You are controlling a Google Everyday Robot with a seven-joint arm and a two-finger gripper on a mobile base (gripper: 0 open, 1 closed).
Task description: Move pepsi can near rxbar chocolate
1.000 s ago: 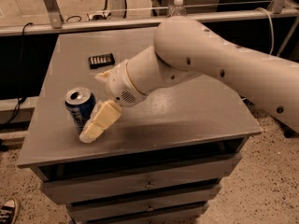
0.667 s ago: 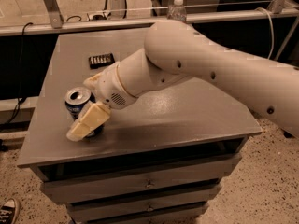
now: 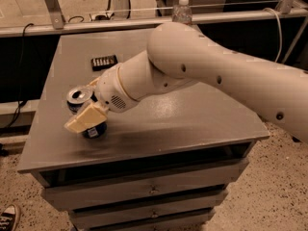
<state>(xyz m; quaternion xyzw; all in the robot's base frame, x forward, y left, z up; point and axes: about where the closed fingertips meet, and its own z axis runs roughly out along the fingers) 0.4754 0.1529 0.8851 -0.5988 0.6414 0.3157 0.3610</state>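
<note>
The pepsi can [image 3: 78, 95], blue with a silver top, stands near the table's front left. My gripper [image 3: 89, 105] is down at the can from the right and straddles it. A pale part of the gripper covers the can's front side, so only the can's top and base show. The rxbar chocolate [image 3: 104, 61], a flat dark bar with a row of pale marks, lies on the table behind the can, a short way apart.
The grey table [image 3: 192, 119] has drawers below its front edge. A clear plastic water bottle [image 3: 182, 9] stands at the table's back edge. My large arm spans the table's right half. A rail runs behind the table.
My gripper has moved left, from beside the can to around it. The can stays in about the same spot.
</note>
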